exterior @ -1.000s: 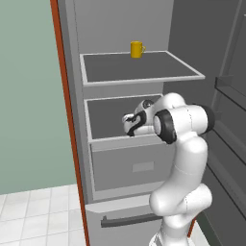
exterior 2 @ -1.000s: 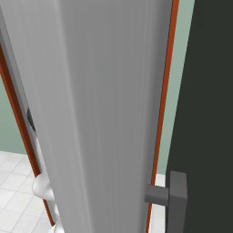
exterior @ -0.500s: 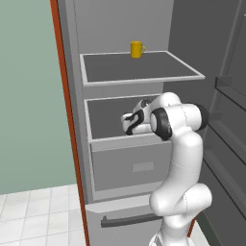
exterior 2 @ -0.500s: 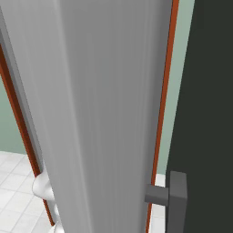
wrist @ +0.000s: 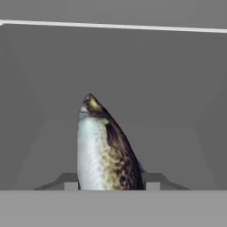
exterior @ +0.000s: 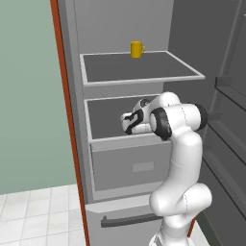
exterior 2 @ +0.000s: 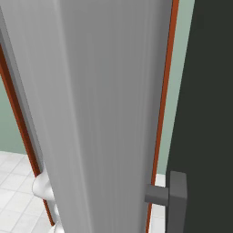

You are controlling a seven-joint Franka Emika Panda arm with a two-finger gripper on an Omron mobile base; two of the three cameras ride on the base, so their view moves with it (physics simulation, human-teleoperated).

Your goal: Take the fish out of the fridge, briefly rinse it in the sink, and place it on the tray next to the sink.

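Observation:
The fridge (exterior: 120, 29) stands open, and my arm reaches onto its second shelf (exterior: 108, 117). My gripper (exterior: 129, 124) hangs low over that shelf, near its front rim. In the hand view the fish (wrist: 104, 146), pale-bellied with a dark speckled back, lies lengthwise on the dark shelf and points away from the hand. My gripper (wrist: 111, 184) straddles its near end, and the fingertips (wrist: 71, 182) press against both of its sides, so it is shut on the fish. The sink and the tray are out of view.
A yellow mug (exterior: 137, 49) stands at the back of the upper shelf (exterior: 139, 67). Under the second shelf sit a grey drawer (exterior: 132, 166) and a dark bar handle (exterior: 129, 220). The open fridge door (exterior: 226, 120) is to the right. A grey door panel (exterior 2: 100, 113) looms close in the right base view.
The fingers have closed from wide open onto the fish. The hand has moved slightly deeper into the fridge; the base and the mug have not moved.

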